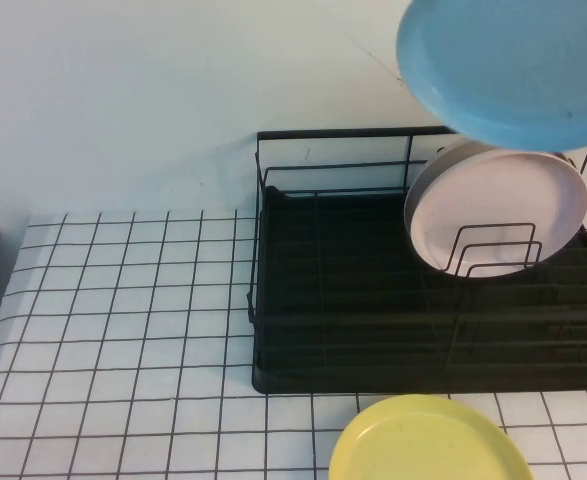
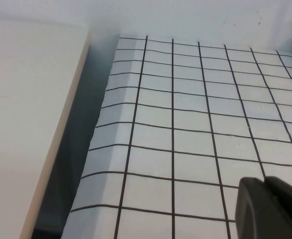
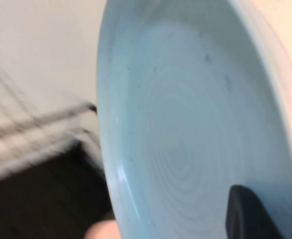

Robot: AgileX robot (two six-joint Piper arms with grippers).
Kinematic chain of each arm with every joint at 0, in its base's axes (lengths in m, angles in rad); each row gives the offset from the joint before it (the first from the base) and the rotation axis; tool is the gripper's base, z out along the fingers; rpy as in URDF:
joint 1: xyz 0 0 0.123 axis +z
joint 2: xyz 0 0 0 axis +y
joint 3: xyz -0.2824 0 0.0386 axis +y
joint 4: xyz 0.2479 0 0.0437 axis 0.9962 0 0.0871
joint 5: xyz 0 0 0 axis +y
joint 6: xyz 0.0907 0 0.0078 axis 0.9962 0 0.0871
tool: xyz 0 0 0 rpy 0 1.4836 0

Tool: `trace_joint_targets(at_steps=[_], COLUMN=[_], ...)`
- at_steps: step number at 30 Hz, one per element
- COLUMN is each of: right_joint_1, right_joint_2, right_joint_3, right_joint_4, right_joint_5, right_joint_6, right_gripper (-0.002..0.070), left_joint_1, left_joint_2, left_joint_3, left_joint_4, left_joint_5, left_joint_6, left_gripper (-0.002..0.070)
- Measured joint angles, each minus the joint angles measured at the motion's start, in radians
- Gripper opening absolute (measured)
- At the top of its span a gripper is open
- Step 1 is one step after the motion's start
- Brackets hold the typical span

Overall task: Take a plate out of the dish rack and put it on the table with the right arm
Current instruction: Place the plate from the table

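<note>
The plate [image 1: 508, 70] hangs clear above the dish rack [image 1: 353, 300], clamped in my right gripper [image 3: 247, 216]; lowering it onto the table [image 1: 123, 330] remains. My left gripper [image 2: 270, 209] rests over the table's left edge; grip unclear.

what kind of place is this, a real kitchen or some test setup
Probably a staged kitchen test bench: a black dish rack on a grid-lined table against a bare wall. The right gripper holds the blue plate aloft above the rack; the left gripper hovers over bare table.

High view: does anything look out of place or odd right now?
Nothing damaged or spilled. The light blue plate is lifted above the dish rack, held by the right pincer; a pale pink plate stands racked, a yellow plate lies on the table. Left pincer hovers aside.
</note>
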Motion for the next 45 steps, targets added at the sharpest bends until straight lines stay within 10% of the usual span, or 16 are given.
trace_joint_targets(at_steps=[10, 20, 36, 45], right_joint_1=[0.000, 0.000, 0.000, 0.000], right_joint_2=[-0.139, -0.127, 0.272, 0.278], right_joint_3=[0.163, 0.616, 0.645, 0.595], right_joint_4=[-0.059, -0.009, 0.078, 0.089], right_joint_5=[0.559, 0.422, 0.263, 0.348], right_joint_6=[0.730, 0.620, 0.367, 0.279], right_gripper=[0.0113, 0.0113, 0.0117, 0.0405], left_joint_1=[0.000, 0.000, 0.000, 0.000], left_joint_2=[0.000, 0.000, 0.000, 0.000], left_joint_3=[0.000, 0.000, 0.000, 0.000], left_joint_4=[0.000, 0.000, 0.000, 0.000], left_joint_5=[0.000, 0.000, 0.000, 0.000], left_joint_6=[0.000, 0.000, 0.000, 0.000], left_gripper=[-0.0003, -0.0003, -0.0003, -0.0003])
